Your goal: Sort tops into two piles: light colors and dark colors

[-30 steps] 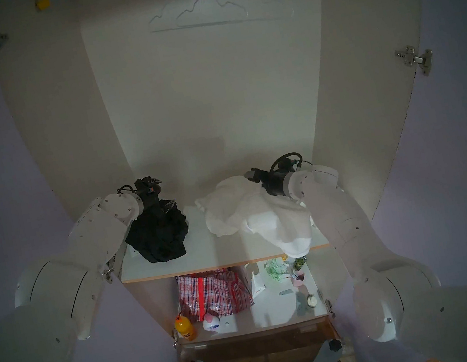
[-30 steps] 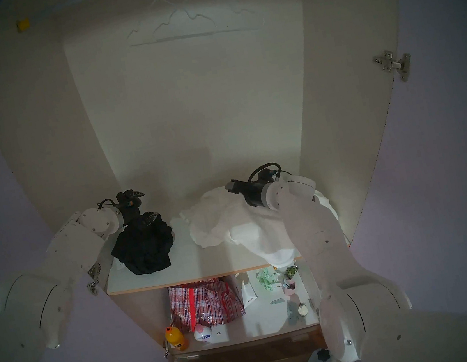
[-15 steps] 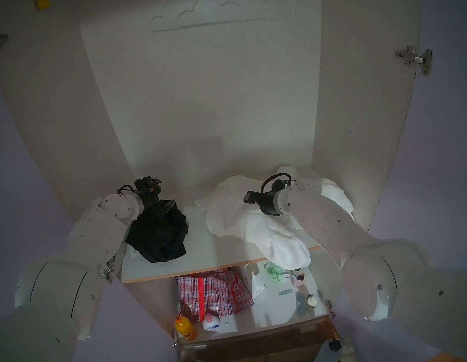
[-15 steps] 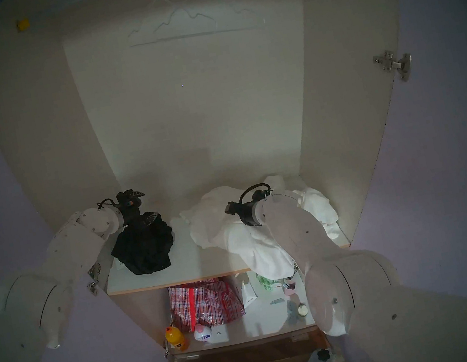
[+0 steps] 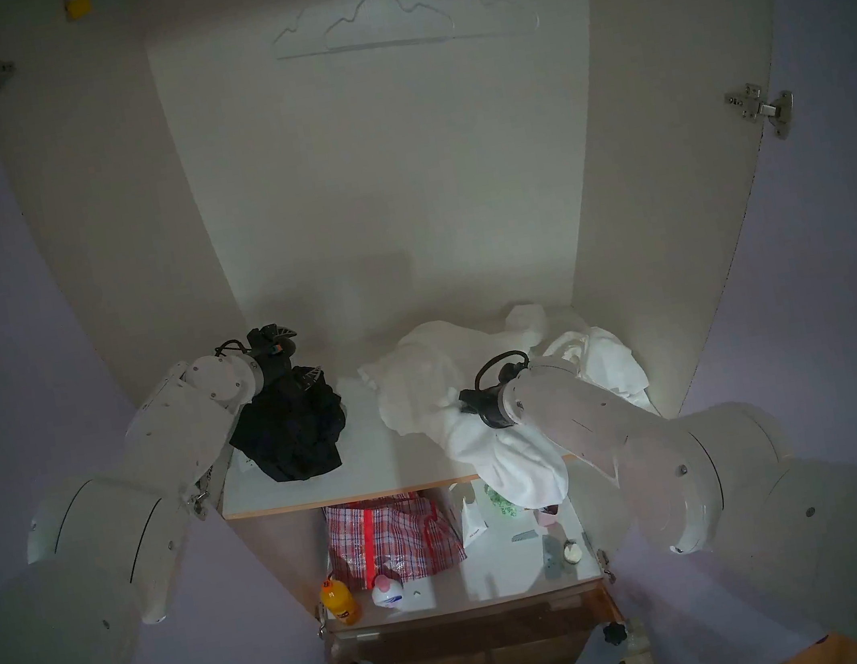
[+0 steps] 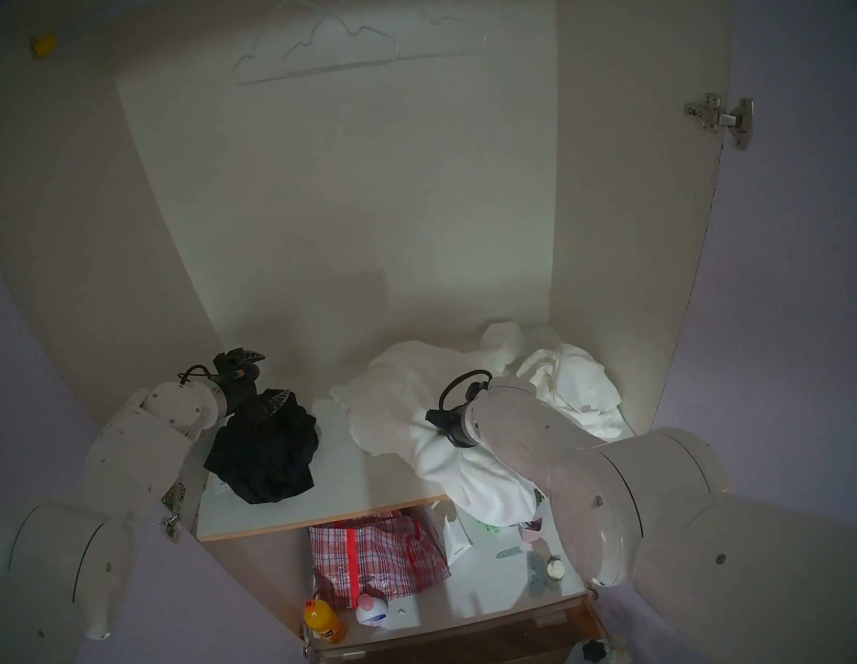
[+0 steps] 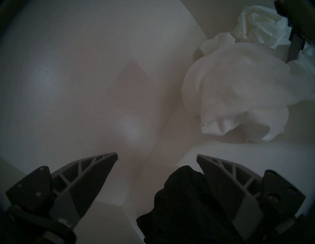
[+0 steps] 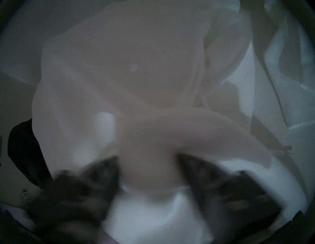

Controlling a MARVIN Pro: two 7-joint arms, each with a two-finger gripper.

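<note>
Lowering on the right side: right tool now lowered toward the white shelf surface, buried in the heap of thin wrinkled white cloth garments and dragging a fold along. Leaves more of that fold hanging over the front lip than a second ago, and uncovers crumpled white cloth at the back right corner. In the wrist view, shows blurred fingers set apart with a thick bunch of white cloth between them; cannot tell whether clamped or merely pushed in.

Left tool unmoved, spread wide above the plain black bunched cloth garment, gripping nothing; black cloth only touching one finger. Dark garment on the left of the surface, white heap on the right, bare shelf between.

Suggests sorting nearly complete, with the overhanging white fold at risk of sliding to the lower shelf.

Writing: dark label on the small orange plastic bottle and small print on the white paper carton, both too small to read
</note>
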